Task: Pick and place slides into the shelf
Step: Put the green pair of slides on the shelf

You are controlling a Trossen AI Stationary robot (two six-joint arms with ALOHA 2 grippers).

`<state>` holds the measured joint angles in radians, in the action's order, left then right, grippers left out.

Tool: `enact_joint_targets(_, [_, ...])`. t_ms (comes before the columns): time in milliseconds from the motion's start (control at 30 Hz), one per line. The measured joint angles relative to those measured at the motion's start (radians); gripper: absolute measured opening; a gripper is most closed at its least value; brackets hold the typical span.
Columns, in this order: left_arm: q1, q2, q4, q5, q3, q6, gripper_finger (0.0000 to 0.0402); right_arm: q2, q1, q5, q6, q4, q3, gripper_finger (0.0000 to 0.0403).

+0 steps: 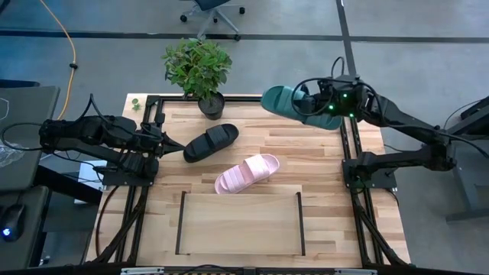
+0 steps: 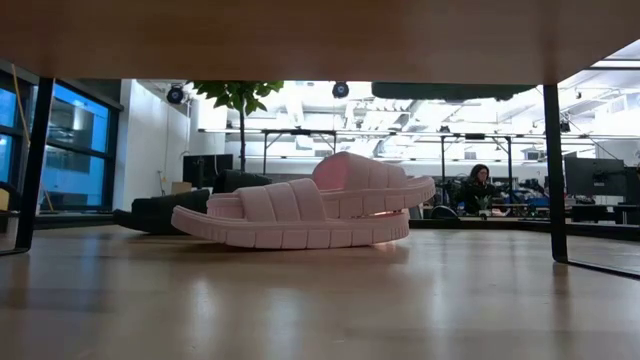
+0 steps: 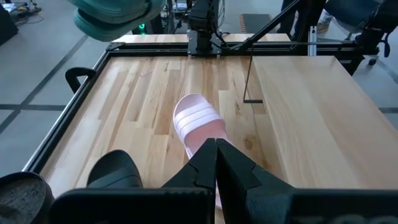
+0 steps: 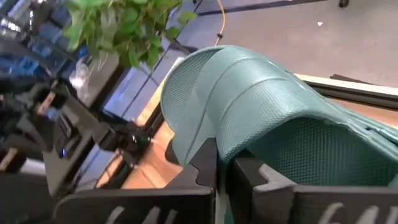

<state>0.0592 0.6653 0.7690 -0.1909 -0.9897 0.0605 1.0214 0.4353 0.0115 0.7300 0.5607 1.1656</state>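
High view, right gripper (image 1: 319, 107) jaws pinching teal slide (image 1: 294, 106) aloft, left gripper (image 1: 170, 144) jaws pressed together.

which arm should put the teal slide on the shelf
Right. Its gripper is shut on the teal slide, lifted at the table's far right. The left gripper sits shut by the black slide.

the right arm reaches in from its base, elbow bent, and its wrist is lifted. the right gripper (image 4: 224, 163) has its fingers closed on the teal slide (image 1: 294, 105). the left arm stays raised and folded; the left gripper (image 3: 216, 163) has both fingers pressed together, holding nothing.
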Motion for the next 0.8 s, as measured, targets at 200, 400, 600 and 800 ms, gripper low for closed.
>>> enact_joint_targets(200, [0.000, 0.000, 0.000, 0.000, 0.000, 0.023, 0.0001, 0.000, -0.022, 0.047, -0.043, 0.031, 0.000, 0.0000])
enact_joint_targets(400, [0.000, 0.000, 0.000, 0.000, 0.000, 0.023, 0.0001, 0.001, -0.053, 0.075, -0.081, 0.042, 0.000, 0.0000])
enact_joint_targets(600, [0.000, 0.003, 0.000, 0.000, 0.000, 0.023, 0.0001, 0.001, -0.079, 0.108, -0.112, 0.047, 0.000, 0.0000])
enact_joint_targets(800, [0.000, 0.007, 0.001, 0.000, 0.000, 0.033, 0.0001, 0.000, -0.107, 0.113, -0.159, 0.088, 0.000, 0.0000])
